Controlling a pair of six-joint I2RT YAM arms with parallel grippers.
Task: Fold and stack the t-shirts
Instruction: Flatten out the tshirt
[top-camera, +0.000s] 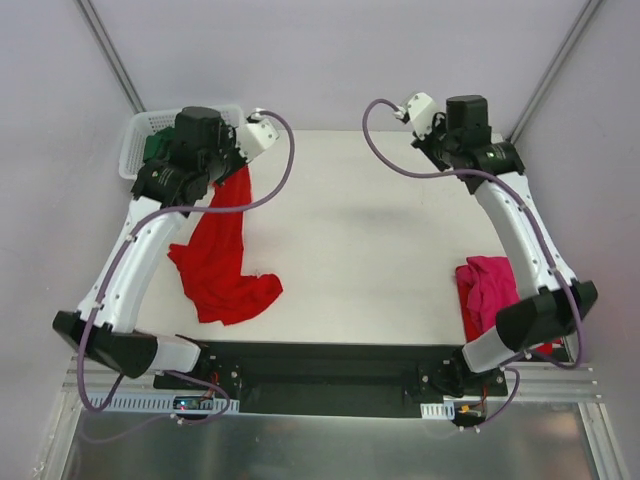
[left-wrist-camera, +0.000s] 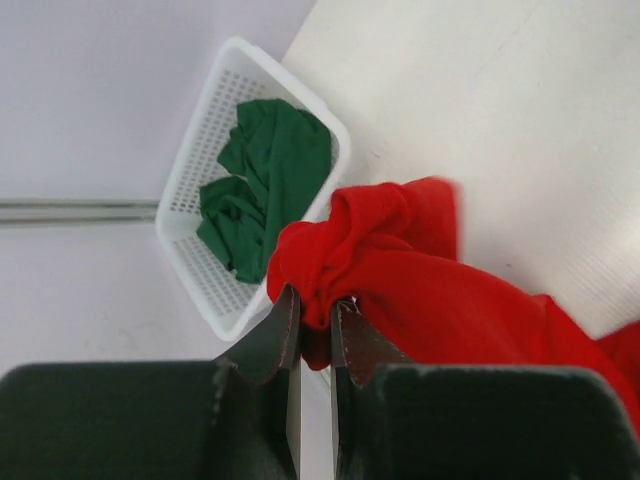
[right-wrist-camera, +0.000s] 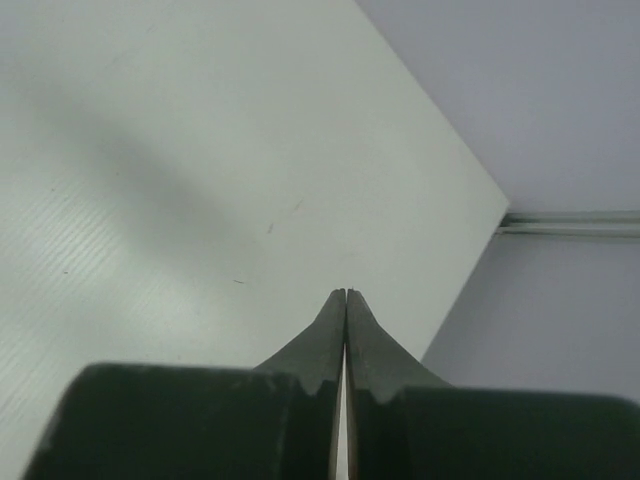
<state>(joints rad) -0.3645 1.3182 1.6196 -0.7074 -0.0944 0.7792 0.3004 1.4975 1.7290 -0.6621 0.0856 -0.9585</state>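
A bright red t-shirt (top-camera: 222, 255) hangs from my left gripper (top-camera: 228, 172) and trails down onto the table at the left. In the left wrist view that gripper (left-wrist-camera: 315, 305) is shut on a bunched fold of the red t-shirt (left-wrist-camera: 400, 270). A dark green t-shirt (left-wrist-camera: 262, 180) lies crumpled in the white basket (left-wrist-camera: 192, 262) at the far left corner. A magenta-pink t-shirt (top-camera: 487, 290) lies folded at the near right, partly under my right arm. My right gripper (right-wrist-camera: 346, 293) hangs shut and empty over the far right of the table (right-wrist-camera: 200, 150).
The white lattice basket (top-camera: 135, 148) stands at the table's far left corner, just beside my left wrist. Grey walls close the back and both sides. The right table edge (right-wrist-camera: 470, 250) runs close to my right gripper.
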